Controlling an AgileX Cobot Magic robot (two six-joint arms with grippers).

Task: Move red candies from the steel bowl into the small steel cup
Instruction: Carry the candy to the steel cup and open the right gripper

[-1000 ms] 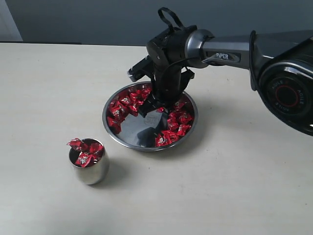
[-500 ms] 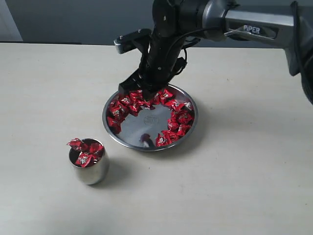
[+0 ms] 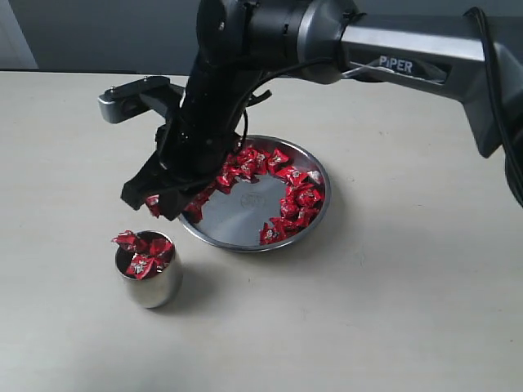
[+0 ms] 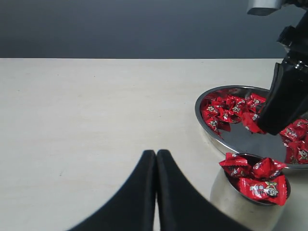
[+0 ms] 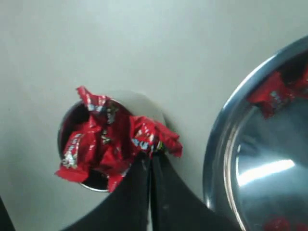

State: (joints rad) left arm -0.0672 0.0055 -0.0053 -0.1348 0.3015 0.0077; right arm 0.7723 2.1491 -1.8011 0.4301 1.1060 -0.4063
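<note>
The steel bowl (image 3: 242,219) holds a ring of red candies (image 3: 296,196) around its bare mirror bottom. Left of it and nearer the front stands the small steel cup (image 3: 154,290), heaped with red candies (image 3: 144,254). My right gripper (image 3: 158,207) reaches across and hangs over the table between the bowl's left rim and the cup. It is shut on one red candy (image 5: 155,137), which in the right wrist view hangs at the cup's (image 5: 144,103) rim. My left gripper (image 4: 156,153) is shut and empty, high over the table beside the cup (image 4: 238,209).
The beige table (image 3: 384,310) spreads wide around both vessels. The right arm's dark body (image 3: 245,49) hangs over the bowl's back left. A dark wall (image 3: 98,33) runs behind the table's far edge.
My right gripper has lifted out of the bowl and swung left and forward toward the cup, carrying a red candy. The cup, the bowl and the left gripper have not moved.
</note>
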